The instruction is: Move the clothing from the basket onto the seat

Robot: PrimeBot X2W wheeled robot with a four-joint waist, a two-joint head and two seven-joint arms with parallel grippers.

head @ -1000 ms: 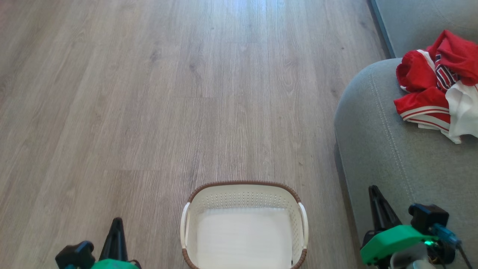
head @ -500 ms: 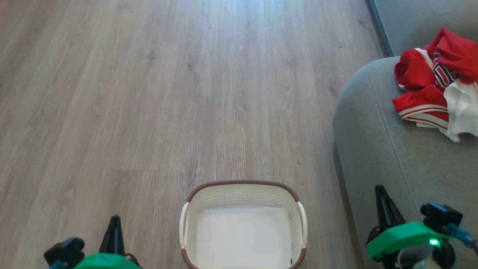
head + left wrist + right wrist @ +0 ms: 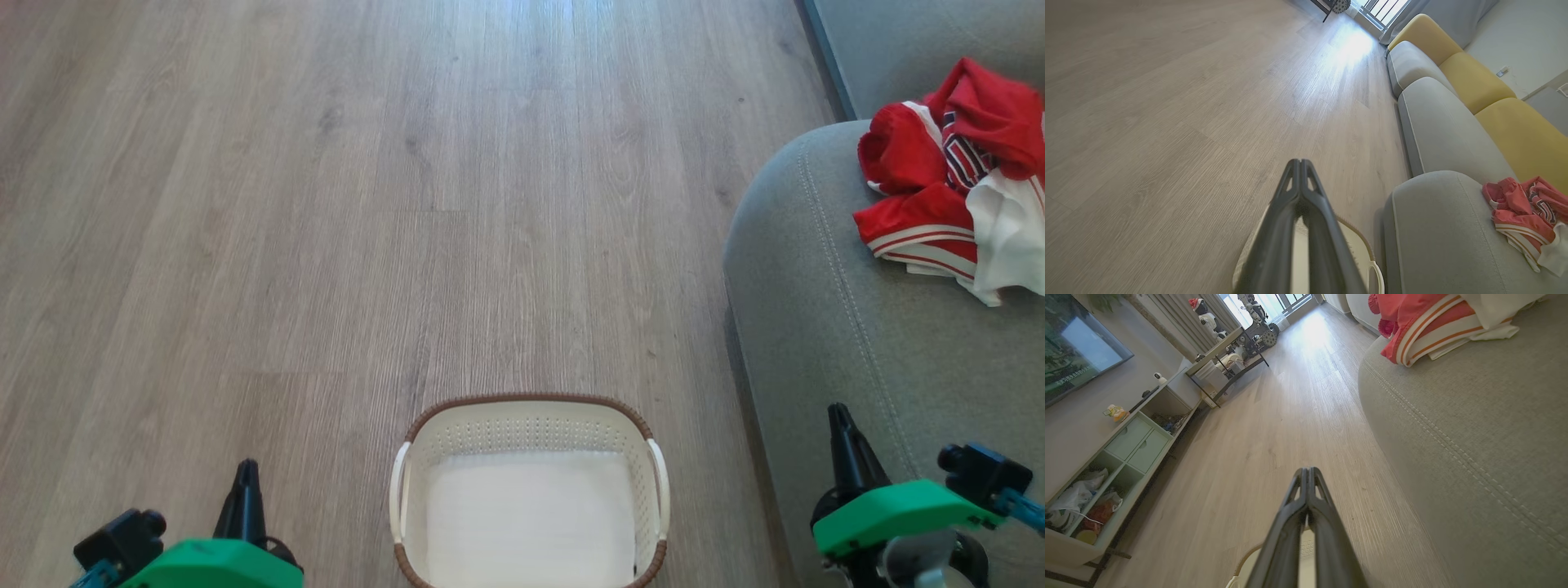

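Left tool (image 3: 244, 488) and right tool (image 3: 844, 441) sit clenched and empty at the lower corners; clothing (image 3: 921, 222) lies on the seat (image 3: 857, 351) upper right, basket (image 3: 531, 426) bottom centre looks bare, so nothing seems left.

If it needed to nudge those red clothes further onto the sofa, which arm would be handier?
Right, probably: the right pincer sits beside the seat, on the side where the clothing lies; the left pincer is beyond the empty basket, over the floor.
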